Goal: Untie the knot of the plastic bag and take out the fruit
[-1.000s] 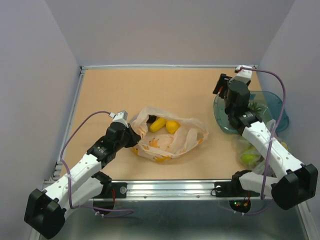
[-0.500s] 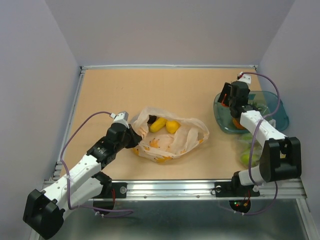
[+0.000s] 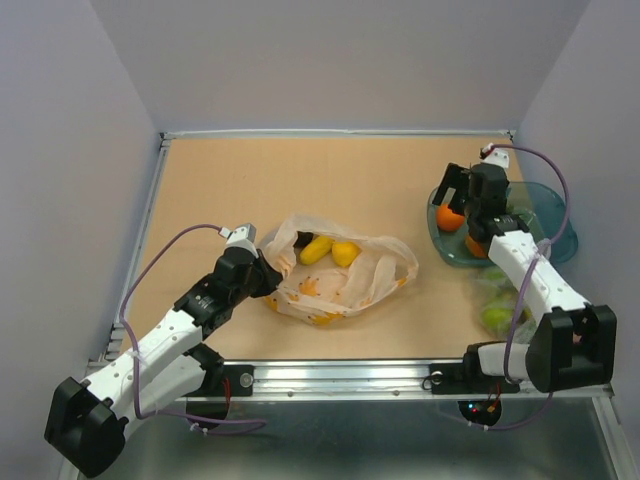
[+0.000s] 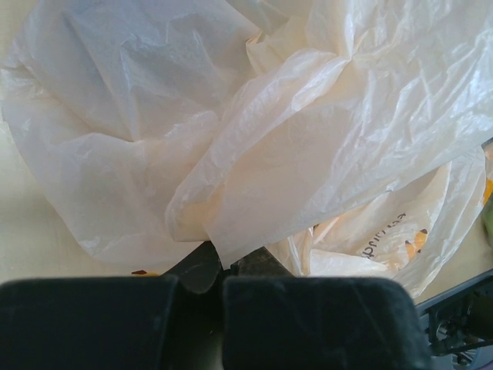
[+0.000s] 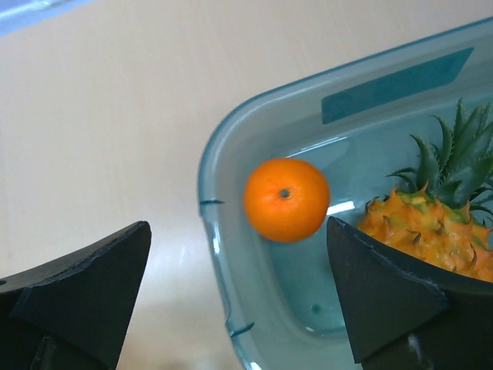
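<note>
The pale peach plastic bag (image 3: pixel 340 275) lies open in the middle of the table, with a banana (image 3: pixel 316 249), a lemon (image 3: pixel 346 253) and a dark fruit (image 3: pixel 303 238) in its mouth. No knot shows. My left gripper (image 3: pixel 268 273) is shut on the bag's left edge; in the left wrist view the film (image 4: pixel 269 139) is pinched between the closed fingers (image 4: pixel 254 266). My right gripper (image 3: pixel 462 200) is open and empty above the blue tray (image 3: pixel 550 215). An orange (image 5: pixel 286 199) and a pineapple (image 5: pixel 427 223) lie in the tray (image 5: pixel 212 202).
A clearer bag with green and yellow contents (image 3: pixel 498 310) lies at the right, in front of the tray and under my right arm. Grey walls close in the table on the left, back and right.
My right gripper has swung down to the tray's left end and let go of the orange, which now lies in the tray. The left gripper and the bag have not moved.
</note>
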`<control>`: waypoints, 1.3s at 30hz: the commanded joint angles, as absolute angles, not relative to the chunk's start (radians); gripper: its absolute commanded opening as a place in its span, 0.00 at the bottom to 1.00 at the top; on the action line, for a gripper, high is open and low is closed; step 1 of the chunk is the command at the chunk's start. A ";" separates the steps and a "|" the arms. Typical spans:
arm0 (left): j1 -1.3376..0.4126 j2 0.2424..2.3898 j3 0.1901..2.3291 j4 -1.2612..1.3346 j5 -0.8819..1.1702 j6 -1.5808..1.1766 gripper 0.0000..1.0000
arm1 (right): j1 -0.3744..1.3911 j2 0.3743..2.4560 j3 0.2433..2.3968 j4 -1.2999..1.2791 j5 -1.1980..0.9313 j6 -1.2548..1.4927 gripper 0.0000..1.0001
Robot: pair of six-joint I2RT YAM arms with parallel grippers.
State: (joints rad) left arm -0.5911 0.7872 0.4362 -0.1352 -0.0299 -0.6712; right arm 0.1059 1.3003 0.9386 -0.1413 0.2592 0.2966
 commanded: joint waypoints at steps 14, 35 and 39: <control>-0.601 0.792 0.448 -0.143 -0.063 -0.670 0.00 | 0.770 1.164 0.962 -0.235 0.196 0.462 0.98; -0.640 0.753 0.431 -0.130 -0.077 -0.678 0.00 | 1.032 1.675 1.158 -0.222 0.695 0.436 0.82; -0.649 0.742 0.433 -0.133 -0.080 -0.677 0.00 | 1.008 1.726 1.196 -0.209 0.767 0.428 0.82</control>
